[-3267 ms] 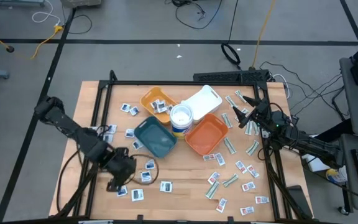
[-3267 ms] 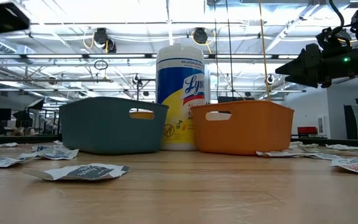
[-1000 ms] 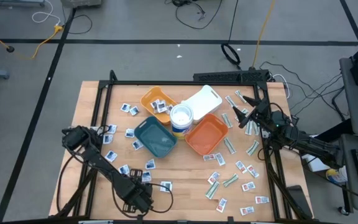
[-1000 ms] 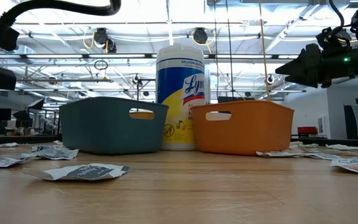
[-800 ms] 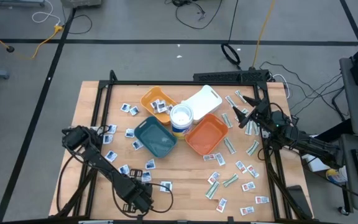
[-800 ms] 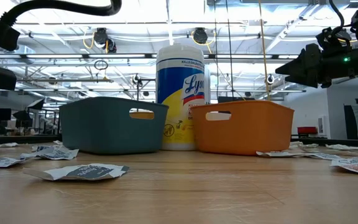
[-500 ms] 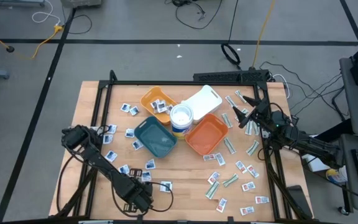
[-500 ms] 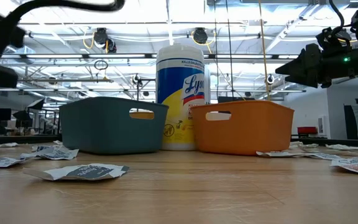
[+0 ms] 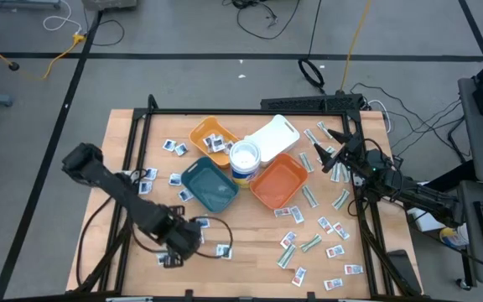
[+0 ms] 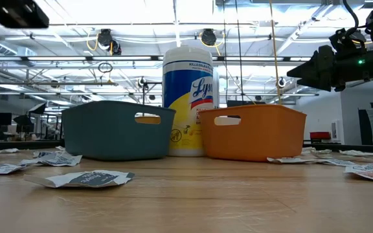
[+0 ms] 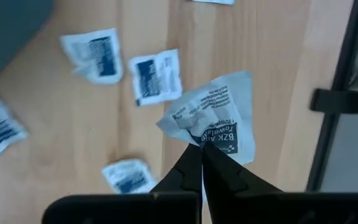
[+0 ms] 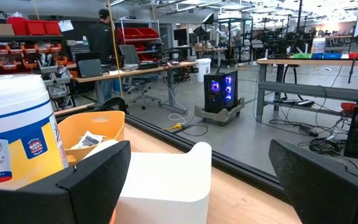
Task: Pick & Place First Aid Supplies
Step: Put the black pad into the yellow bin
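Left gripper [image 11: 202, 149] is pinching a white towelette packet [image 11: 219, 118] above the table's [image 9: 241, 239] near-left area; right gripper [image 9: 327, 156] is waiting wide apart beside the orange tray [image 9: 277, 182]

A pale wooden table [image 9: 250, 231] with visible grain is showing a smooth, lightly satin surface. Small white packets [image 11: 156, 76] of thin crinkled paper or foil are lying on it, and one creased white packet [image 11: 219, 118] is wrinkling between matt black plastic fingers [image 11: 185, 174]. A teal tray [image 10: 118, 129] and an orange tray [image 10: 254, 133] are looking like smooth matt plastic. A white tub [image 10: 188, 97] is wearing a glossy printed label. A white tray [image 12: 160, 177] is appearing smooth and matt.
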You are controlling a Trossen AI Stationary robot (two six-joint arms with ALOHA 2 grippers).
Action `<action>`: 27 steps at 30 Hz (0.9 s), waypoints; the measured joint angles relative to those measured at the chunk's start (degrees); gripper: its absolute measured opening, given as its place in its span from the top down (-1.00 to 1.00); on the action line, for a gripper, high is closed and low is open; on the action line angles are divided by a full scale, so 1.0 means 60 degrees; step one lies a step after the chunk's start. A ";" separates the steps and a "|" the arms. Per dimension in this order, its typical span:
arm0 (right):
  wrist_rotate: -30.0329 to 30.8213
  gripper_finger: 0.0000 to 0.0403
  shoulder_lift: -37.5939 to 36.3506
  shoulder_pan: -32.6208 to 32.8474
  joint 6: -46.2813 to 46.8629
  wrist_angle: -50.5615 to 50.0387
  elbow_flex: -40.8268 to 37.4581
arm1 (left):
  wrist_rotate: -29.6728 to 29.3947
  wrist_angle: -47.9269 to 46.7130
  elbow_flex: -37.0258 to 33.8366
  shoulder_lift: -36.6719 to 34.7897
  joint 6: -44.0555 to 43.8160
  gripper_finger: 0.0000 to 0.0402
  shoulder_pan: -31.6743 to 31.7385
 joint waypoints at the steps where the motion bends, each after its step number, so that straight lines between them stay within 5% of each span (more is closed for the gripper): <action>1: 0.0000 -0.87 0.0000 0.0001 0.0001 0.0000 0.0001 | 0.0007 -0.0182 0.0003 -0.0184 -0.0021 0.99 0.0059; 11: 0.0000 -0.87 -0.0001 -0.0003 0.0000 0.0000 0.0003 | -0.0347 -0.2012 0.0003 -0.1410 -0.0398 1.00 0.1666; 27: 0.0004 -0.87 -0.0004 -0.0001 0.0000 0.0000 0.0000 | -0.0405 -0.2918 0.0010 -0.1956 0.2211 1.00 0.6836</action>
